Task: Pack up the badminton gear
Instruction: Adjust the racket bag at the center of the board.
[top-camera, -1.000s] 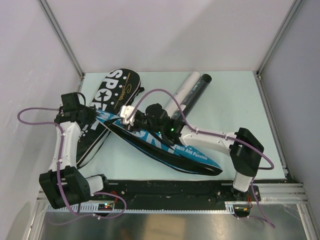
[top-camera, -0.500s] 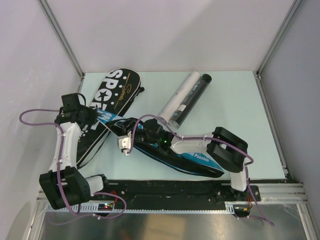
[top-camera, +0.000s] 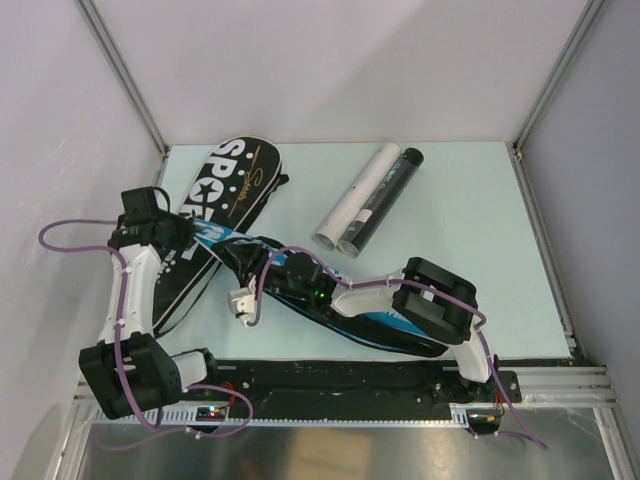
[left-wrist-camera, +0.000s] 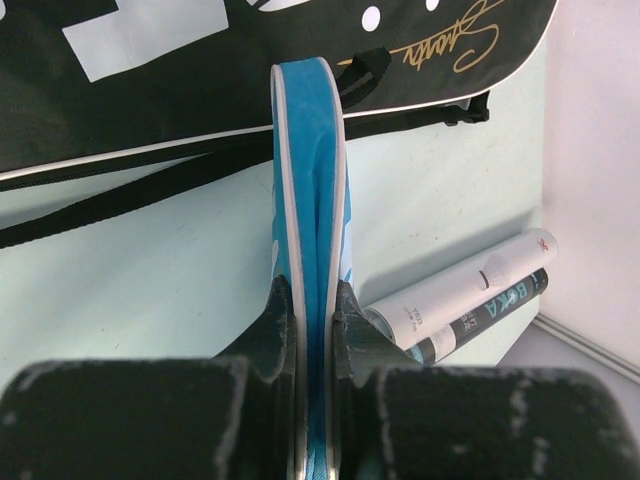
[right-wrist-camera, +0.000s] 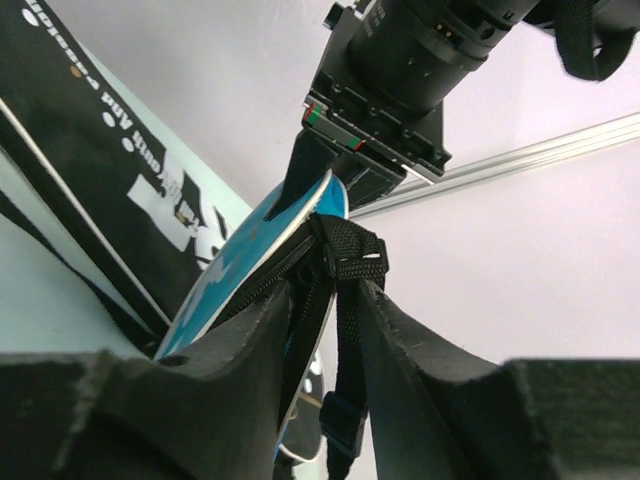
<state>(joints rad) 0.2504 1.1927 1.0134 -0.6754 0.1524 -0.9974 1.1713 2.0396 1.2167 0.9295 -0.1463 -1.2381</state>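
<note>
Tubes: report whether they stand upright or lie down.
Lying down. The white tube and black tube rest lengthwise, side by side, on the table.

This is a robotics lab by the look of it, a closed test cell. Bare pale panels (top-camera: 330, 60) wall it in on three sides, and aluminium posts (top-camera: 125, 75) run up the corners. A mint-green desk (top-camera: 470, 200) fills the floor of it. Along the near edge, a slotted metal rail (top-camera: 350, 378) carries the left arm (top-camera: 135, 290) and the right arm (top-camera: 440, 300). Purple cables (top-camera: 60, 235) loop off them, and there's a bare circuit board (top-camera: 212, 410) with a small light on it.
</note>
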